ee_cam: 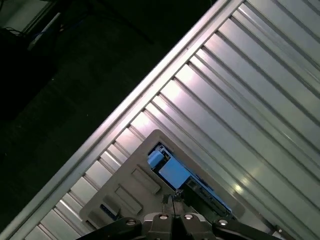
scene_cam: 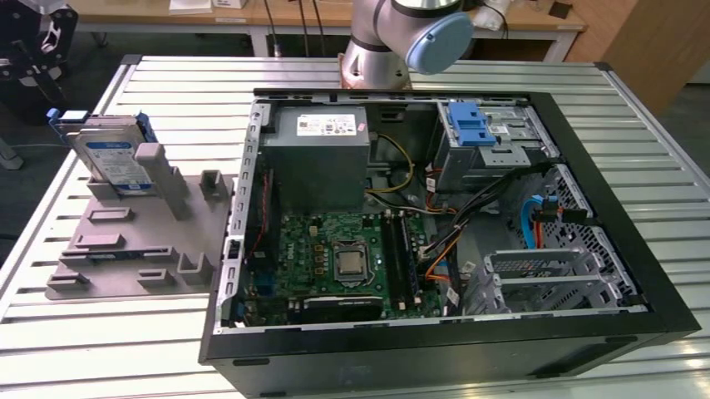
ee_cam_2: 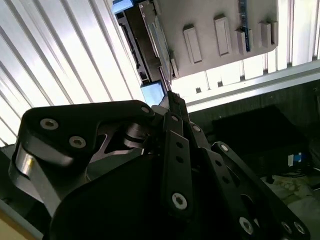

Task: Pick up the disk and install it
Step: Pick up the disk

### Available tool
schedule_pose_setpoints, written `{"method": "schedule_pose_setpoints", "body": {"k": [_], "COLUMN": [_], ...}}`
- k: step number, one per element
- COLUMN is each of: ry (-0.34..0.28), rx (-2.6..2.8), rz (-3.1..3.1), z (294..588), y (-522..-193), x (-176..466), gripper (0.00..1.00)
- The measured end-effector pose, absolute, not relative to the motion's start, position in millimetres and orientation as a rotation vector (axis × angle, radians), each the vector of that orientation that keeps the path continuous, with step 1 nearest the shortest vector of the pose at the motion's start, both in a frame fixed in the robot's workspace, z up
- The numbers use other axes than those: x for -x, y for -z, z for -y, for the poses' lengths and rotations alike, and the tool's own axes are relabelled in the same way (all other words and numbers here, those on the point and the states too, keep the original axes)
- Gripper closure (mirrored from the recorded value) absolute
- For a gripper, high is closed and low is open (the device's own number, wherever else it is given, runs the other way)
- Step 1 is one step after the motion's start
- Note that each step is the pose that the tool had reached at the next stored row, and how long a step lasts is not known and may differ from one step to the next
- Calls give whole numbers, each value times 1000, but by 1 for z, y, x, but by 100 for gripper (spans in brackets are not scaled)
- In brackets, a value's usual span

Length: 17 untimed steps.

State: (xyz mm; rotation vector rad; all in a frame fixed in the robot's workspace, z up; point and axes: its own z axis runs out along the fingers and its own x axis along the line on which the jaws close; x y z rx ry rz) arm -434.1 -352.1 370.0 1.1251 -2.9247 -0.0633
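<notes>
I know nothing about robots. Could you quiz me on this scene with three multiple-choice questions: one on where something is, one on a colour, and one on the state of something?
1. Where is the disk?
A) in the grey holder, at the exterior view's left of the computer case
B) inside the case
C) on the floor

2. What colour is the latch on the silver cage?
A) red
B) blue
C) yellow

3. How is the computer case?
A) closed up
B) open, with its insides showing
C) wrapped in foil

Answers:
1 A: the disk stands on edge in the holder, outside the case.
2 B: the plastic on the silver metal is blue.
3 B: the green board inside is in plain sight.
</notes>
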Motion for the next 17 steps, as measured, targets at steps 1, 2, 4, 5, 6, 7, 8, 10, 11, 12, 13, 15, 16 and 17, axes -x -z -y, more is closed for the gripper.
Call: {"method": "schedule_pose_setpoints", "body": {"k": [1,2,4,5,6,7,8,10,11,12,13,15,16,17], "ry": [63,63,63,63,63,63,63,62,62,62,62,62,62,62], "rx": [-1145,-1162,-1196,-1213,-1230,-1247,-1264,-1300,-1317,-1334,-1352,-1387,-1405,-1424], "rz": [2917,2910,2895,2888,2881,2873,2865,2849,2841,2832,2824,2806,2797,2787], "z": [352,352,352,352,352,352,352,352,352,352,352,352,352,352], "y": [-370,-370,-370,-370,-370,-370,-370,-370,-370,-370,-370,-370,-370,-370], "x": [434,434,434,434,434,434,434,434,434,434,434,434,434,434], "gripper": [89,89,89,89,89,89,89,89,89,89,89,89,89,89]}}
